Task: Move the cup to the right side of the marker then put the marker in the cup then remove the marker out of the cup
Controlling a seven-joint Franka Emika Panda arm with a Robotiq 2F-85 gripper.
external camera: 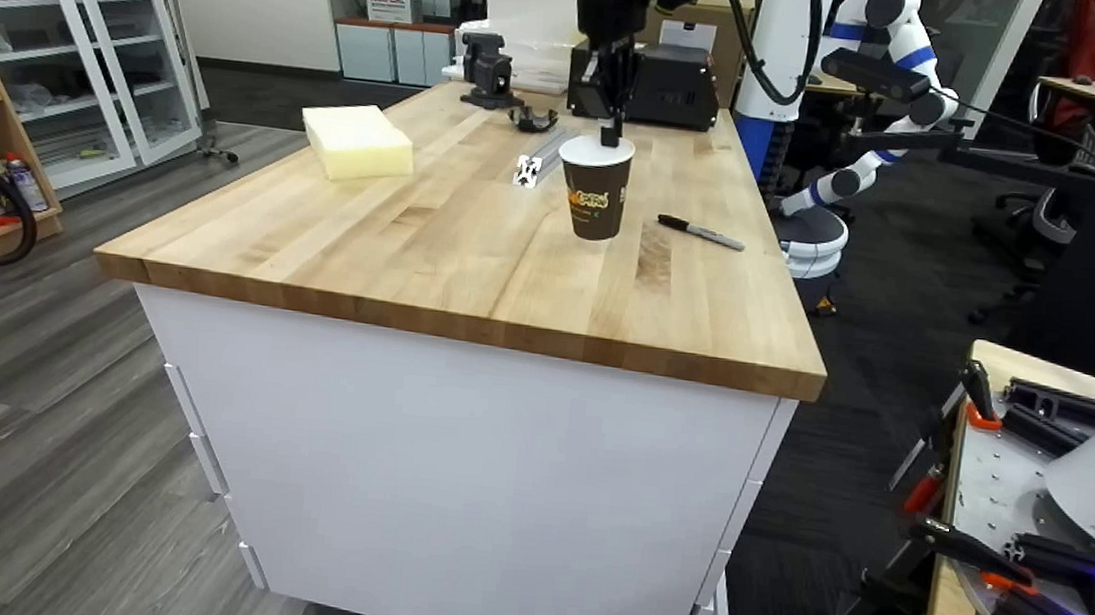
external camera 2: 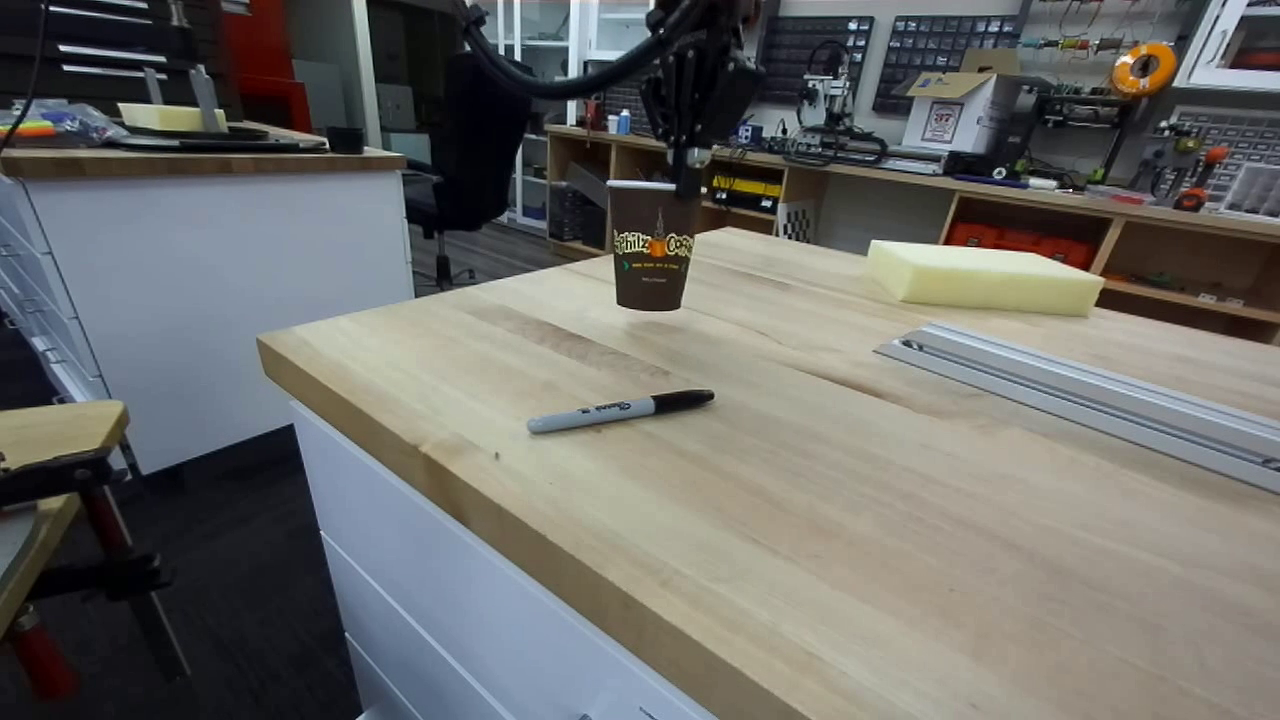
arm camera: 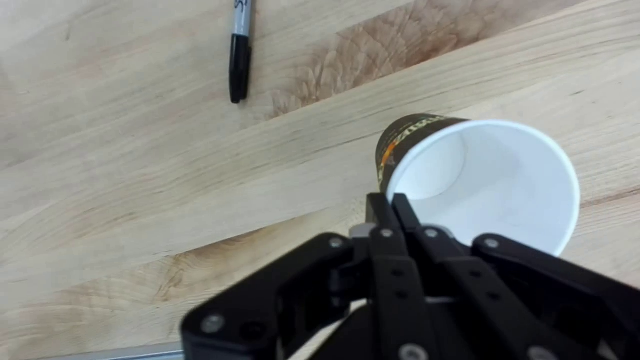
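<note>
In an exterior view, the marker lies flat beside the nearer edge of the wooden surface. Beyond it the cup is upright; its base is clear of the surface. The gripper is closed on the cup's rim, one finger inside, one outside, only the cup wall between. Farther back lies a pale yellow block.
</note>
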